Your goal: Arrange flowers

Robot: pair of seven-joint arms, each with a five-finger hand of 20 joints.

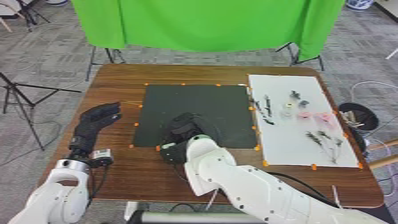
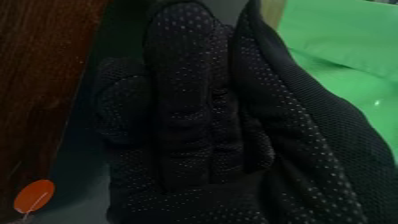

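— Right robot hand (image 1: 185,128): wide or narrow?
— Fairly narrow; it's over the black mat (image 1: 195,100). The left robot hand (image 1: 96,117) looks relaxed.
— And the flowers (image 1: 322,117)?
— On the white sheet (image 1: 282,147), tabletop's (image 1: 120,175) right side.

You get fairly even light in the head view: the white sheet (image 1: 280,137) and white right arm (image 1: 235,172) are bright, while the black right hand (image 1: 185,127) nearly merges with the dark mat (image 1: 178,100). The right wrist view gives you a dimmer close-up, with deep shadow between the glove's folds, 1 small glint on the brighter green cloth (image 2: 342,50). The light probably comes from overhead, but you can't be certain.
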